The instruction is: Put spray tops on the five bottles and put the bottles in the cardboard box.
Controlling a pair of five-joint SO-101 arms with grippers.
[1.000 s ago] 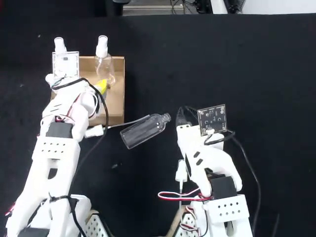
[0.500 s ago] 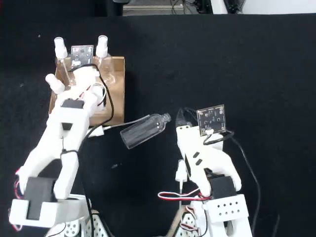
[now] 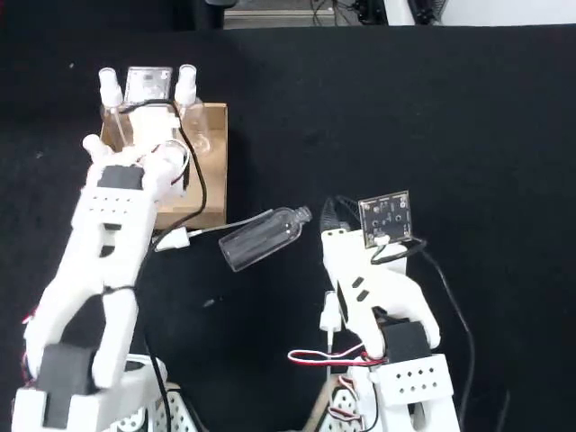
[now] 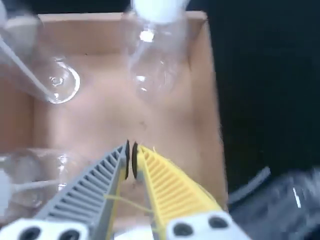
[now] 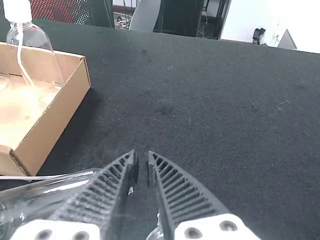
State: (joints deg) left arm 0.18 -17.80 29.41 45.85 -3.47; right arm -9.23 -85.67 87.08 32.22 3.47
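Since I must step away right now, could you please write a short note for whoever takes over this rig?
Left tool: shut, empty, over the floor of the cardboard box.
Right tool: all but shut, empty, by the neck of the uncapped bottle.
Done: three topped bottles are in the box.
Left: the uncapped bottle lies on the table, with a loose spray top beside the box; top it and box it. I count four bottles.
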